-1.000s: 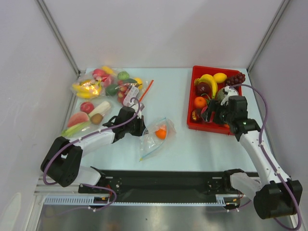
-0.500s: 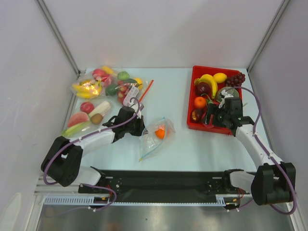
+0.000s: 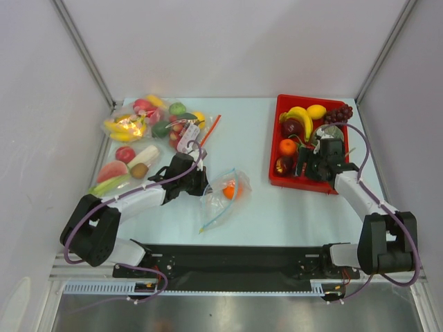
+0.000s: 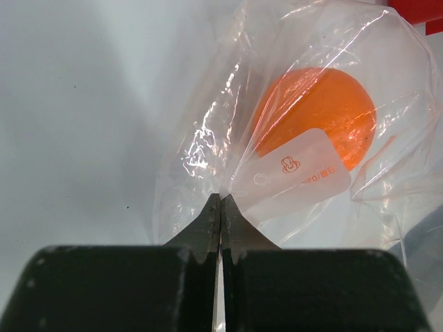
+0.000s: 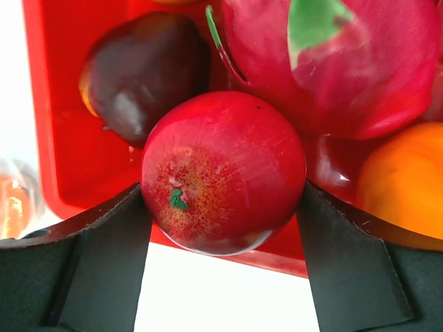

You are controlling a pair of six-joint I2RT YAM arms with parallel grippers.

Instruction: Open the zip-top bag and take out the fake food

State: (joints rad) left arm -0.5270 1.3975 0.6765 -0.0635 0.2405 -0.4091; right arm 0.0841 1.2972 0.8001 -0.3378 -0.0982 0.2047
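Note:
The clear zip-top bag [image 3: 223, 197] lies mid-table with its blue-green zip strip [image 3: 214, 218] toward the near side. An orange fruit [image 3: 230, 190] is inside it. My left gripper [image 3: 202, 185] is shut on the bag's plastic; in the left wrist view the closed tips [image 4: 220, 202] pinch the film [image 4: 208, 131] beside the orange fruit [image 4: 325, 104]. My right gripper [image 3: 303, 167] grips a red fruit [image 5: 221, 173] and holds it over the near edge of the red tray [image 5: 55, 117].
The red tray [image 3: 277, 131] at the right holds bananas, a lemon, grapes, an orange and dark fruits [image 5: 138, 69]. Several other clear bags of fake fruit [image 3: 149, 124] lie at the back left, more [image 3: 124, 169] beside my left arm.
The right arm's elbow has dropped and moved toward the back and slightly left while its gripper stays at the tray's near edge with the red fruit. The bag has shifted slightly left and nearer.

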